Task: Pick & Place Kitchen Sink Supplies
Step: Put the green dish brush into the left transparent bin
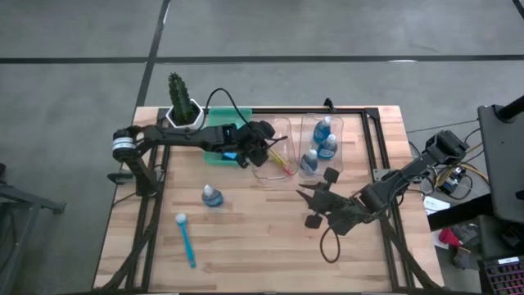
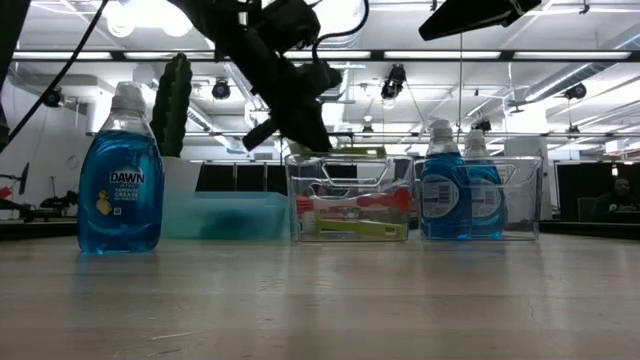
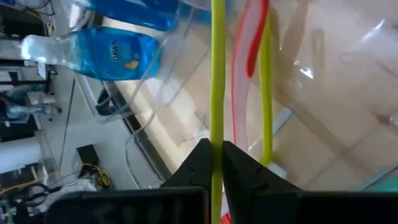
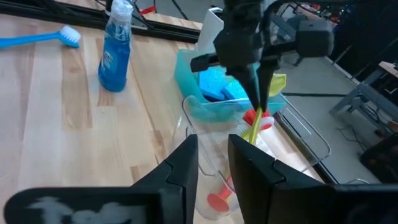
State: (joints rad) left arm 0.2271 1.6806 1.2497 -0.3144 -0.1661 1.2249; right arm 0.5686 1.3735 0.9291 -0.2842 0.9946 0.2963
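Note:
My left gripper (image 1: 260, 152) hangs over the left clear bin (image 1: 277, 129), shut on a thin yellow-green brush (image 3: 216, 74). It also shows in the right wrist view (image 4: 256, 93). A pink brush (image 3: 250, 43) and a second yellow-green handle (image 3: 266, 106) lie in that bin. My right gripper (image 1: 310, 206) is open and empty over the table's right middle. A blue-liquid bottle (image 1: 212, 195) stands on the table. A blue brush (image 1: 187, 239) lies near the front left. Several blue bottles (image 1: 320, 141) stand in the right clear bin. Blue sponges (image 4: 219, 84) lie in the green bin (image 1: 219, 156). My left gripper pinches the yellow-green brush's thin handle (image 3: 216, 144) between its two fingertips. The fingers come from above, pointing down (image 4: 254, 78). The handle stands steeply tilted, and its lower part (image 4: 254, 129) reaches down into the clear bin.
A cactus in a white pot (image 1: 182, 105) stands at the far left beside the green bin. A black frame rail (image 1: 375, 156) runs along the table's right side. Bare wood lies along the near edge (image 1: 262, 254).

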